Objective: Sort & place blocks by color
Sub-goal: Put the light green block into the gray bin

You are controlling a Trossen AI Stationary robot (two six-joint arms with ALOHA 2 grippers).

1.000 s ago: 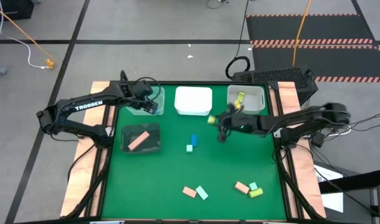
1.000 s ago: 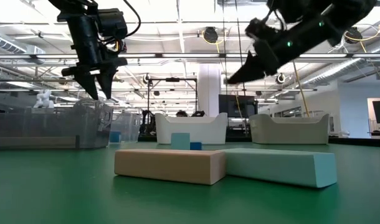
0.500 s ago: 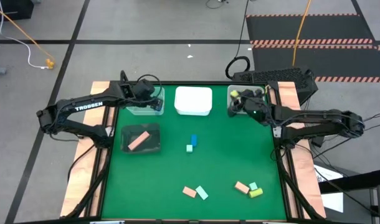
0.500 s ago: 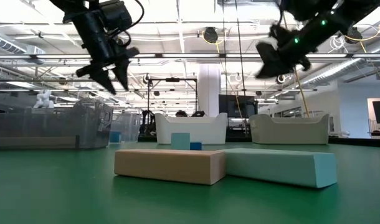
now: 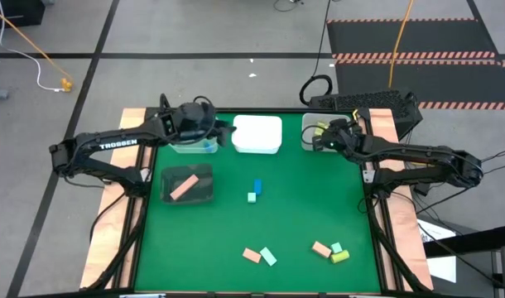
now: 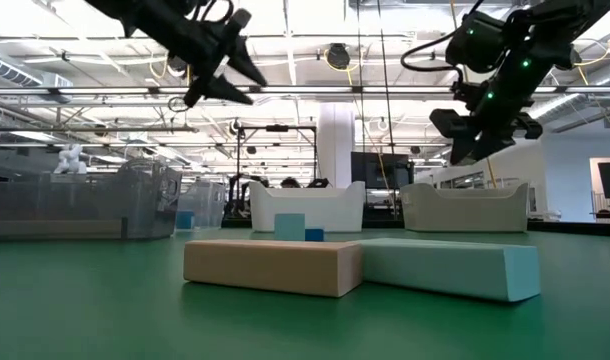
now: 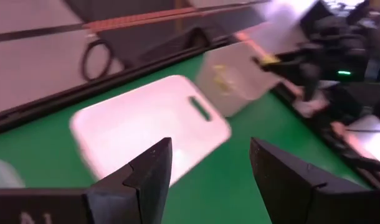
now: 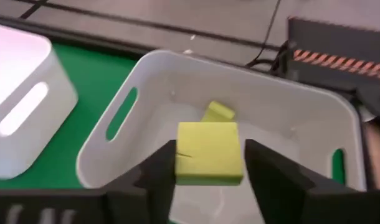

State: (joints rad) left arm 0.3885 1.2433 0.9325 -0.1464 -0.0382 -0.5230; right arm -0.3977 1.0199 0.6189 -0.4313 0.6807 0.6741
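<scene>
The green table (image 5: 302,215) carries three bins along its far side and a fourth nearer, at the left side. In the high view, from the table's centre, the white bin (image 5: 257,135) is at 12 o'clock, the right white bin (image 8: 227,124) at about 1 o'clock, and two clear bins at 10 and 11 o'clock; the nearer clear bin (image 5: 187,184) holds a salmon block (image 5: 182,189).

The right pincer (image 8: 209,168) hangs directly above the right white bin and pinches a yellow-green block (image 8: 209,152) between its fingers. A second yellow-green block (image 8: 217,112) already lies on the floor of this bin, just beyond the held one. So the bin is straight below the held block, and I judge that the release needs only an opening of the fingers.

The left pincer (image 7: 209,168) is spread and holds nothing; it points from the far clear bin toward the white bin.

A blue block (image 5: 257,186) and a mint block (image 5: 252,198) lie near the table's centre, between both arms. More blocks lie at 6 and 5 o'clock.
</scene>
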